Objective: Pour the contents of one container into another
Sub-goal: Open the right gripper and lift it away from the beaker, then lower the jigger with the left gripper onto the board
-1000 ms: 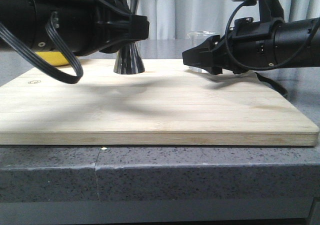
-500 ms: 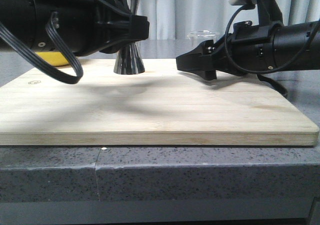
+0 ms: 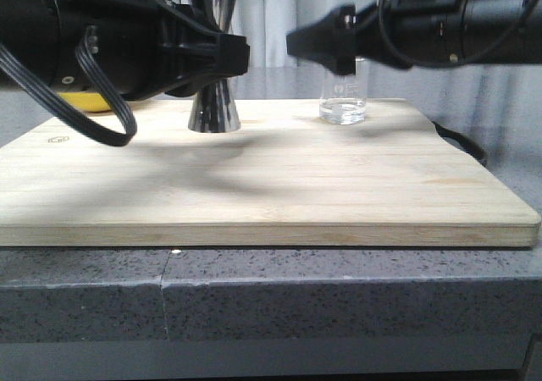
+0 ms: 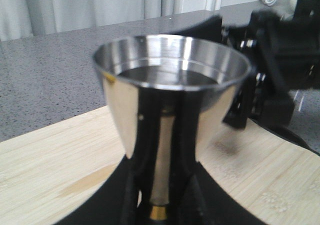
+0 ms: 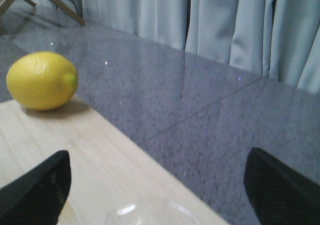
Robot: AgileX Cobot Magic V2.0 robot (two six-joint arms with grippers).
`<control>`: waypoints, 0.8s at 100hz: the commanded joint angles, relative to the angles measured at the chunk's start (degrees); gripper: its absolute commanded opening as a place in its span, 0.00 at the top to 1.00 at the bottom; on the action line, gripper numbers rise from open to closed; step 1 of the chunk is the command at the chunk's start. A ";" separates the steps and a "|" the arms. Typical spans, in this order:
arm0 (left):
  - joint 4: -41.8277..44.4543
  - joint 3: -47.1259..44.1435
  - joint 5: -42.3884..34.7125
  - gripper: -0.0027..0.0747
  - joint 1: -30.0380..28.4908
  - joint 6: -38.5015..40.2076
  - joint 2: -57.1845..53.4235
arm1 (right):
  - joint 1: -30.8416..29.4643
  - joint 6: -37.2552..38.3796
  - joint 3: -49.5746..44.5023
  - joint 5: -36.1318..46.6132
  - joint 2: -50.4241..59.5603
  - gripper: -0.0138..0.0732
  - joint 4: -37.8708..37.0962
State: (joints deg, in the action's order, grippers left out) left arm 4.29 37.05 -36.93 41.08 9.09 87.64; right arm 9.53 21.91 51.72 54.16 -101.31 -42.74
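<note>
Two black grippers are hanging over the pale wooden board (image 3: 254, 186). Left gripper (image 4: 160, 185) is pinching the tall shiny steel hourglass jigger (image 3: 214, 93) at its gold-banded waist, base a little above the board. Right gripper (image 3: 318, 44), fingers spread wide, is hovering above the small clear glass beaker (image 3: 343, 93), standing upright toward the board's far edge. One yellow lemon (image 5: 42, 80) is lying on the board.

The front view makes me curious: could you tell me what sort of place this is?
Probably a mock bar or kitchen counter set up for testing: a wooden cutting board on a speckled stone counter, with a steel jigger, a glass beaker and a lemon, curtains behind.
</note>
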 commanded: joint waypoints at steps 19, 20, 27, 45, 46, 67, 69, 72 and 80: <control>-0.42 1.45 -5.85 0.99 -4.57 0.16 -2.36 | -0.04 -0.52 3.85 5.65 7.28 0.11 1.21; -0.42 1.45 -5.85 0.99 -4.86 0.16 -2.36 | -0.04 -0.52 3.85 5.63 7.58 0.11 1.21; -0.42 1.45 -6.11 0.99 -5.65 0.40 -2.36 | -0.04 -0.52 3.85 6.00 8.85 0.11 1.21; -0.42 1.45 -6.44 0.99 -6.10 0.79 -2.16 | -0.04 -0.52 3.85 8.02 11.08 0.11 1.21; -0.42 1.45 -6.50 0.99 -6.10 0.79 -2.16 | -0.04 -0.52 3.85 8.19 11.19 0.11 1.21; -0.42 -0.76 -14.74 0.99 -6.10 3.51 0.64 | -0.04 -0.52 3.85 8.80 11.61 0.11 1.21; -0.42 -0.82 -15.06 0.99 -6.10 3.51 0.75 | -0.04 -0.52 3.85 8.80 11.61 0.11 1.21; -0.42 -1.11 -15.19 0.99 -6.10 3.51 1.07 | -0.04 -0.52 3.85 8.80 11.61 0.11 1.21; -0.30 -1.50 -15.32 0.99 -6.10 3.51 1.88 | -0.04 -0.52 3.85 8.80 11.61 0.11 1.21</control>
State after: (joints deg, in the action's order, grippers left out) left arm 4.39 34.73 -45.92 35.11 11.66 90.62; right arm 9.53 21.91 53.78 59.13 -92.41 -43.17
